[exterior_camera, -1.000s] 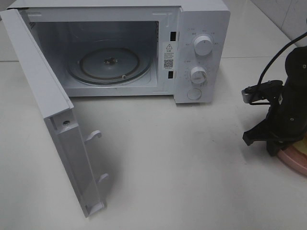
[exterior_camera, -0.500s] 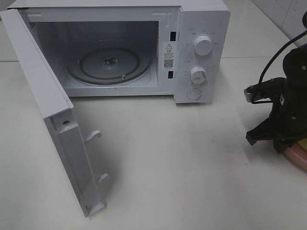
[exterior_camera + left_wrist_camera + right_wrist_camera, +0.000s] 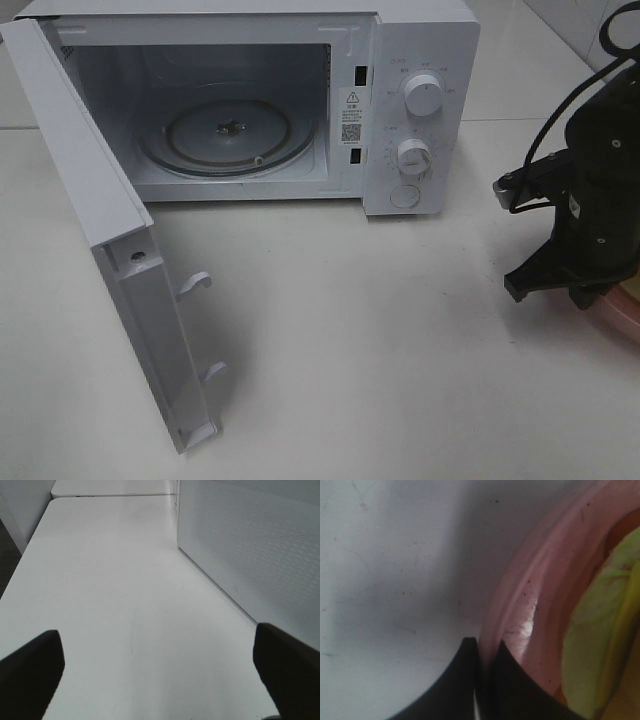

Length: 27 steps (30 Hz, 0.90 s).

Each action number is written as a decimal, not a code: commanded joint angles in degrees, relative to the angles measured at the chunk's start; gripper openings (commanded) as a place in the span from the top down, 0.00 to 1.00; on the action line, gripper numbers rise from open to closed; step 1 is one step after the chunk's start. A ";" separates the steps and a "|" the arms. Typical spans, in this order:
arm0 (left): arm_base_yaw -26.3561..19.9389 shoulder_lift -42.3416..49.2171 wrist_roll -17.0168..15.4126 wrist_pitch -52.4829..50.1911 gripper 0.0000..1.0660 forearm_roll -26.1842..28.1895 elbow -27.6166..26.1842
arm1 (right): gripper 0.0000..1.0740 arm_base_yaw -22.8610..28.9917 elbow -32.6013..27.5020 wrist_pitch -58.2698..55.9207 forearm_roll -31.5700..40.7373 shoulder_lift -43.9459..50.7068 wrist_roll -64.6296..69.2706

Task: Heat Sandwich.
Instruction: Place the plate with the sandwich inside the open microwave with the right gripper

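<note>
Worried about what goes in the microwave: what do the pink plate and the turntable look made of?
The pink plate looks like glazed ceramic or hard plastic, I can't tell which: it is opaque, and its smooth, glossy rim carries a bright highlight. The turntable seems to be clear glass: the hub beneath shows through, and its raised ring catches the light.

Right tool [image 3: 481, 650]: over the last second its jaws have drawn together and now pinch the rim of the pink plate [image 3: 520, 615], one finger on each side. The arm carrying the tool stands higher in the high view and has shifted slightly toward the microwave [image 3: 420, 100]. Less of the plate shows under the tool than before. The sandwich [image 3: 597, 630] edge, seen earlier beside the tool, is now just a sliver to the high camera.
</note>
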<state>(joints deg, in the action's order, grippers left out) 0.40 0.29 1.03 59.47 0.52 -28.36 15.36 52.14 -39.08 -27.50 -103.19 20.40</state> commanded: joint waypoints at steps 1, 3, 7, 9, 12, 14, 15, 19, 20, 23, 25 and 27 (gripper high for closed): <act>-0.23 1.55 -0.17 -0.23 0.08 0.11 0.06 | 1.00 0.23 -0.06 -2.64 -1.95 1.60 0.92; -0.23 1.55 -0.17 -0.23 0.08 0.11 0.06 | 1.00 0.23 -0.06 -3.55 -1.95 2.06 0.92; -0.23 1.55 -0.17 -0.23 0.08 0.11 0.06 | 1.00 0.23 -0.11 -4.24 -1.72 2.81 0.86; -0.23 1.55 -0.17 -0.23 0.08 0.11 0.06 | 1.00 1.03 -0.17 -5.27 -1.78 3.78 0.86; -0.23 1.55 -0.17 -0.23 0.08 0.11 0.06 | 1.00 2.46 -0.17 -6.36 -1.78 4.93 0.63; -0.23 1.55 -0.17 -0.23 0.08 0.11 0.06 | 1.00 3.55 -0.17 -7.28 -1.78 5.61 0.57; -0.23 1.55 -0.17 -0.23 0.08 0.11 0.06 | 1.00 4.13 -0.17 -7.91 -1.78 6.07 0.40; -0.23 1.55 -0.17 -0.23 0.08 0.11 0.06 | 1.00 6.30 -0.17 -10.31 -1.78 7.51 0.17; -0.23 1.55 -0.17 -0.23 0.08 0.11 0.06 | 1.00 6.30 -0.17 -10.31 -1.78 7.51 0.17; -0.23 1.55 -0.17 -0.23 0.08 0.11 0.06 | 1.00 8.25 -0.17 -12.66 -1.78 8.48 -0.46; -0.23 1.55 -0.17 -0.23 0.08 0.11 0.06 | 1.00 8.77 -0.17 -12.89 -1.72 8.88 -0.46; -0.23 1.55 -0.17 -0.23 0.08 0.11 0.06 | 1.00 10.37 -0.52 -13.81 -1.78 10.31 -0.57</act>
<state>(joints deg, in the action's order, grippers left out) 0.40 0.29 1.03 59.47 0.52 -28.36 24.92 52.02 -51.17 -27.90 -94.08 20.63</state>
